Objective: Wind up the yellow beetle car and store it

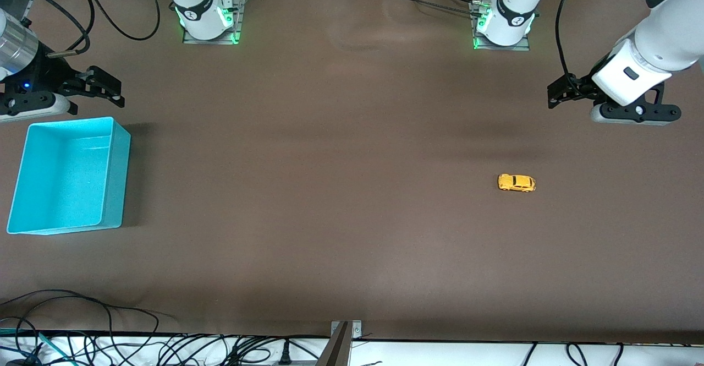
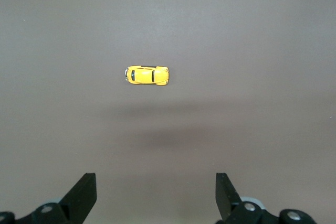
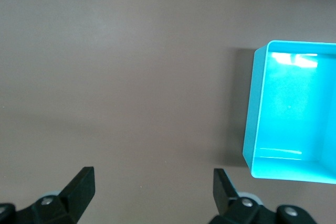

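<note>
Both arms hover, jaws open and empty; the left gripper (image 2: 155,195) should straddle the yellow beetle car (image 1: 516,183) squarely across its sides, well apart from the turquoise bin (image 1: 116,179).

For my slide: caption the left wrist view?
Open left gripper over brown table, tiny yellow toy beetle car ahead.

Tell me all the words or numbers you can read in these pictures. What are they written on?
No words or numbers can be read anywhere.
Round dark marks on the two robot bases: too small to read.
Yellow beetle car: no writing shows.
Turquoise bin: plain, no label.
Brown table: no signs.
Left claw and right claw: both open, no lettering.
</note>
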`<state>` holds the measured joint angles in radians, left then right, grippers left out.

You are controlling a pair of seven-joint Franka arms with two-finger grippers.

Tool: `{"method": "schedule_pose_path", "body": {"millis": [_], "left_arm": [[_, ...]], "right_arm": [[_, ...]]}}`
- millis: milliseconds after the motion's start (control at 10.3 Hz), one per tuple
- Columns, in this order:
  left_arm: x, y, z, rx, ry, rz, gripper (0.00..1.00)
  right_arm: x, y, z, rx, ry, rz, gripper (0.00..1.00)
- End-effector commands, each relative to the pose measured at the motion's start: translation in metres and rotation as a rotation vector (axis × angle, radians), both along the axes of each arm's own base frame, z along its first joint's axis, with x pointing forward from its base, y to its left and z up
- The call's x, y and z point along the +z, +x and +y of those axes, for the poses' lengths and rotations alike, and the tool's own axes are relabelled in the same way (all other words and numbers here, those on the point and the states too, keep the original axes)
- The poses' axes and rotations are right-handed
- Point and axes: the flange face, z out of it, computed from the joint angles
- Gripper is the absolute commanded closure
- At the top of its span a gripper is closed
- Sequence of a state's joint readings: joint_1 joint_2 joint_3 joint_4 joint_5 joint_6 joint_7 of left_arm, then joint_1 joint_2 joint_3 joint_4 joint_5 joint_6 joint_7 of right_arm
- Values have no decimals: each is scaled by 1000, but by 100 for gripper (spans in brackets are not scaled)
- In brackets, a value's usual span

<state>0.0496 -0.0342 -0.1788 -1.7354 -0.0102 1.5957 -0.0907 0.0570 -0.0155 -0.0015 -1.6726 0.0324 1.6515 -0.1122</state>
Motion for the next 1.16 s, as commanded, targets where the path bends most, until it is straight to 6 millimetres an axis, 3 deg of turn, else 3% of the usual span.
{"method": "schedule_pose_path", "body": {"millis": [0,775,1066], "left_arm": [[7,-15,-3,-41,29,-8,0],[18,-18,-16,-52,-14,12,0],[17,-17,-19,-43,-11,20,0]], "right_arm": [[6,0,1,-14,21,1,0],[6,1,-15,-34,51,2,0],[4,2,-13,-38,72,1,0]]}}
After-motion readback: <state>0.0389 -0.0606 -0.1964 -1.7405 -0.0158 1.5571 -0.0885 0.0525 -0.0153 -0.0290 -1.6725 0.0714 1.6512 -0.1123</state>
